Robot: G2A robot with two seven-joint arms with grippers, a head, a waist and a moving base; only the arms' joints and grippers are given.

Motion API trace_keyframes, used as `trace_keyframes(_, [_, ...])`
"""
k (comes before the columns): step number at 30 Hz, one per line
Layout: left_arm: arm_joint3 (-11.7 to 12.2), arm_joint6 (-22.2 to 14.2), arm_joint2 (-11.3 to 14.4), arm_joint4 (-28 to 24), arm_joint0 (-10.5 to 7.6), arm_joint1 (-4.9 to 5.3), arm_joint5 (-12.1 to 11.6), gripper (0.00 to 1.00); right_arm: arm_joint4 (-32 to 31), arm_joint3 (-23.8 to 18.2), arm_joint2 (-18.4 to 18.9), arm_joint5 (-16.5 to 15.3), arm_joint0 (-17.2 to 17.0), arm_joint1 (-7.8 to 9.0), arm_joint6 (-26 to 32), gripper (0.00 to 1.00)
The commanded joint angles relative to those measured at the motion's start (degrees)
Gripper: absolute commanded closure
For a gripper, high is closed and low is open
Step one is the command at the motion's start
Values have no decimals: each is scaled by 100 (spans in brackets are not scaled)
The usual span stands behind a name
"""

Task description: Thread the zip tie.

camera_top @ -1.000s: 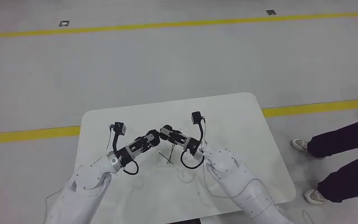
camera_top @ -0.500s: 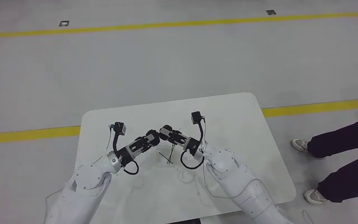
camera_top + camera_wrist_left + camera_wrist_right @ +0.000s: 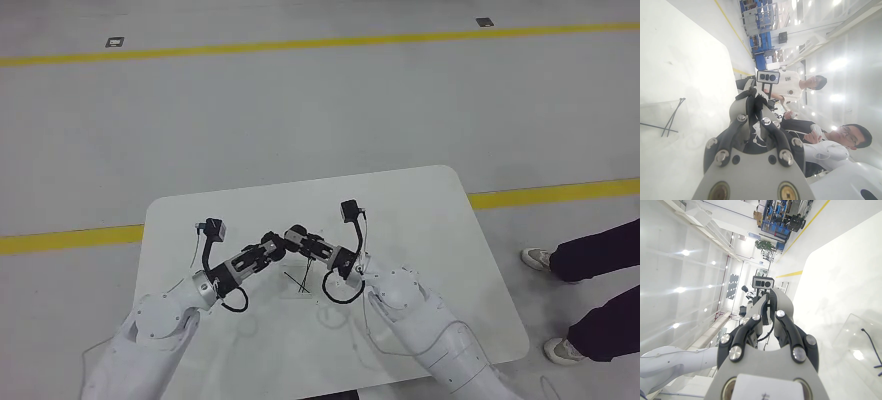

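Above the middle of the white table point(image 3: 420, 210) my two grippers meet tip to tip. My left gripper point(image 3: 276, 241) point(image 3: 752, 92) is shut, with a black piece of the zip tie point(image 3: 741, 96) sticking out at its tips. My right gripper point(image 3: 292, 236) point(image 3: 769, 296) is shut too. A thin black strand of the zip tie point(image 3: 767, 334) curves back between its fingers. How the tie's two ends sit against each other is hidden between the fingertips.
Several spare black zip ties point(image 3: 297, 280) point(image 3: 671, 117) lie crossed on a clear sheet point(image 3: 657, 108) point(image 3: 851, 328) on the table, just below the grippers. The table's rounded far corners are well off to either side.
Both grippers, still held together, have drifted very slightly to the left. Nothing was let go or picked up.
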Motion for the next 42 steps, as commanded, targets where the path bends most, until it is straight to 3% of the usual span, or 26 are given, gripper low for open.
trace_keyframes(1, [1,7,6,1,-2,4,5,100,-8,3,1,0,-4,1,-1,100])
trace_keyframes(3, [13,17,9,5,-4,8,1,100,-17,10,3,0,-7,4,10,100])
trace_keyframes(4, [22,21,7,5,-4,11,-3,100,-23,14,4,0,-9,5,14,66])
trace_keyframes(5, [34,28,3,12,-5,14,-9,100,-32,18,7,0,-12,7,14,0])
trace_keyframes(23, [-73,-195,-188,105,126,114,-277,100,281,364,581,0,-131,119,230,0])
trace_keyframes(27, [-365,-197,-210,808,109,146,-277,100,304,447,548,0,-119,117,223,0])
trace_keyframes(30, [-618,-17,-177,1664,174,172,-277,100,333,507,504,43,-104,112,221,0])
trace_keyframes(34, [-894,226,-102,2361,244,209,-277,100,387,537,462,199,-92,106,206,0])
trace_keyframes(42, [-1061,617,53,2848,289,311,-277,100,417,535,463,313,-104,113,152,0])
